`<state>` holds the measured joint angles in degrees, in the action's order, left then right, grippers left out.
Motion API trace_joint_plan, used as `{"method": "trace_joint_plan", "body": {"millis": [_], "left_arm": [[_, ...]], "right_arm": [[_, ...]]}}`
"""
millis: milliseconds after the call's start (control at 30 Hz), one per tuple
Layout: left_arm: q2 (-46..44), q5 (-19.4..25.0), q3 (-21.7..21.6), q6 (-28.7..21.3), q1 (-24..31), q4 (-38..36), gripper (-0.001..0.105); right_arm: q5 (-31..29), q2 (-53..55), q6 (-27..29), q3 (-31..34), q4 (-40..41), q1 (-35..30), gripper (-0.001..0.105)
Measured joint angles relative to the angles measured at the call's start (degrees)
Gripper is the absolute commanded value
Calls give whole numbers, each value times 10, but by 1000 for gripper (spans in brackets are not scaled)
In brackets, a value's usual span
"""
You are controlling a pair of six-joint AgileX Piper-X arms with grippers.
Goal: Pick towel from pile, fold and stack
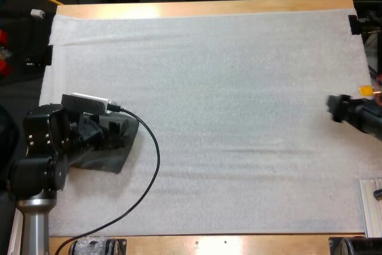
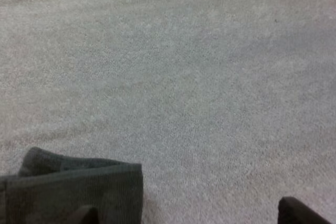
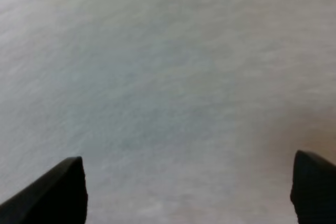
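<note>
One dark grey-green towel lies near the left edge of the white mat, partly under my left gripper, whose two fingers stand apart, one over the towel's edge. The right gripper hangs over bare mat, well apart, fingers spread wide.

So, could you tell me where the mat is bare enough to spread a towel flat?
The white mat is bare from the towel across to the right gripper, and all along the far wooden table edge. It is crowded only at the near left, where the left gripper sits at the towel.
</note>
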<state>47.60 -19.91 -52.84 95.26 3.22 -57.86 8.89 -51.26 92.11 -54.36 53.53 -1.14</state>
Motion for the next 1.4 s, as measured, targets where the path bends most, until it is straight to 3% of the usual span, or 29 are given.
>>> {"method": "trace_joint_plan", "body": {"millis": [133,367,833,1167,1400], "left_arm": [[-13,0,0,0,0,-9,66],[-49,0,0,0,0,-37,66],[-165,0,1,0,0,-116,66],[-306,1,75,0,0,-157,66],[-438,42,115,-21,0,-211,66]], "right_arm": [[0,41,24,0,19,-33,77],[-15,116,95,0,69,-32,77],[-28,254,113,0,136,-32,77],[-28,342,116,0,191,-32,77],[-28,415,116,0,202,-32,77]]}}
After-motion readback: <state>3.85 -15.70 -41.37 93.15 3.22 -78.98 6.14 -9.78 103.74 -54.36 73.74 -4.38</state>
